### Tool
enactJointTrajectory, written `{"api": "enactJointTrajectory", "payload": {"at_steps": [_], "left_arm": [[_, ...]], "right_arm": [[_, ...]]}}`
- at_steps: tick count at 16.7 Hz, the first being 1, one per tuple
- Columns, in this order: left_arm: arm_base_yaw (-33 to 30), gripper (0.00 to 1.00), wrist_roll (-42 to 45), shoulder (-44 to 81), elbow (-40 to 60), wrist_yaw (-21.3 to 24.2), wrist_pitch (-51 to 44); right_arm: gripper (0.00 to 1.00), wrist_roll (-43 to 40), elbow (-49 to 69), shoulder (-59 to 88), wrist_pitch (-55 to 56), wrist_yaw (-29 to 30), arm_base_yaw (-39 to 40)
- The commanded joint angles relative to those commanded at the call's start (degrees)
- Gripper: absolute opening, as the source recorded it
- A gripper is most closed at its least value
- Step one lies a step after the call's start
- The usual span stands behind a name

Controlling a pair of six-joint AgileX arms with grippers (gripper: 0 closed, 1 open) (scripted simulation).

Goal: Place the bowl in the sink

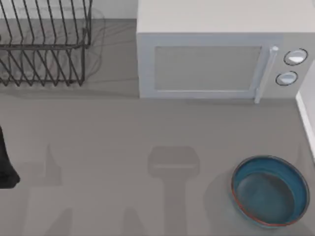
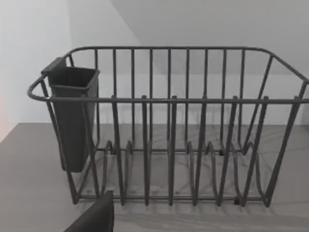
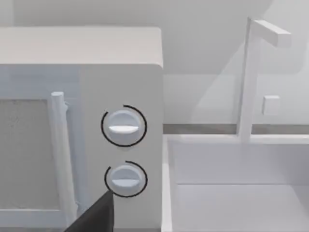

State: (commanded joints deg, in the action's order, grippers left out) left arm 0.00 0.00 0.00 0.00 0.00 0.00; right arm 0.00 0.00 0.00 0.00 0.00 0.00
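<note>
The bowl [image 1: 269, 191] stands upright on the grey counter [image 1: 123, 147], close to the near edge and toward the right corner. It is round and deep blue, with a thin reddish-brown rim, and its inside shines. Nothing touches it.

At the left edge of the counter, about the middle of the depth, a dark part of the left arm [image 1: 6, 162] comes in from the side. Whether the fingers of the left gripper are wide or narrow I cannot tell. In the left wrist view a dark slanted piece [image 2: 94, 217] is seen low in front of the rack. In the right wrist view a similar dark piece [image 3: 94, 215] is seen in front of the microwave, and for the right gripper too I cannot tell how the fingers stand.

Farther back, the white microwave [image 1: 216, 54] stands along the far edge, from the middle to the right. Its door is closed, with a vertical handle [image 1: 266, 73] and two round knobs [image 1: 291, 66] at its right side. Just beside the microwave, at the right edge, is the white sink [image 3: 231, 193] with a tall faucet [image 3: 251, 72] behind its basin.

In the far left corner stands a dark wire dish rack [image 2: 169, 125], well apart from the bowl. A dark cutlery cup [image 2: 72, 116] hangs on one end of it.
</note>
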Motion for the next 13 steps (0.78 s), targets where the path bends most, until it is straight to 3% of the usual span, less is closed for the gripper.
{"api": "enactJointTrajectory", "payload": {"at_steps": [6, 13], "left_arm": [[0.0, 1.0, 0.0, 0.0, 0.0, 0.0, 0.0], [0.0, 1.0, 0.0, 0.0, 0.0, 0.0, 0.0]], "right_arm": [[1.0, 1.7, 5.87, 6.22, -5.97, -0.1, 1.65], [1.0, 8.15, 28.81, 38.29, -31.57, 0.1, 7.78]]}}
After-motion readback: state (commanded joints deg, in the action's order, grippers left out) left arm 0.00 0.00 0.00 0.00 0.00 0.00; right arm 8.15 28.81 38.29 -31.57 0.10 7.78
